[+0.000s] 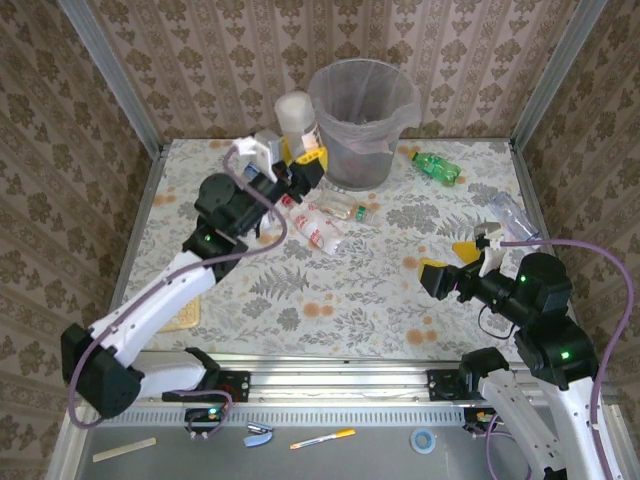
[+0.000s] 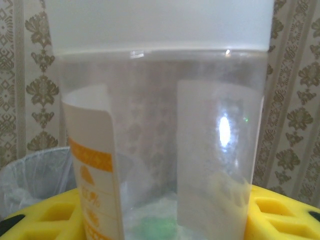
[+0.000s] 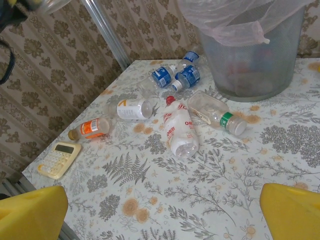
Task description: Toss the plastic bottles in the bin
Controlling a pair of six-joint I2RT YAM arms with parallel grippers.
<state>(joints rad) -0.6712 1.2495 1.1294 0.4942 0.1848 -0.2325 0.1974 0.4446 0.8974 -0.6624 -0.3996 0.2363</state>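
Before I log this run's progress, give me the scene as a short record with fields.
left gripper: shut on white-capped bottle, beside the bin
right gripper: open, empty, above the table
bin: upright, bag-lined, at the far edge
bottle cluster: lying on table before the bin
green bottle: lying right of the bin

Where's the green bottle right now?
In the top view, the green bottle lies at the far right of the table, just to the right of the bin.
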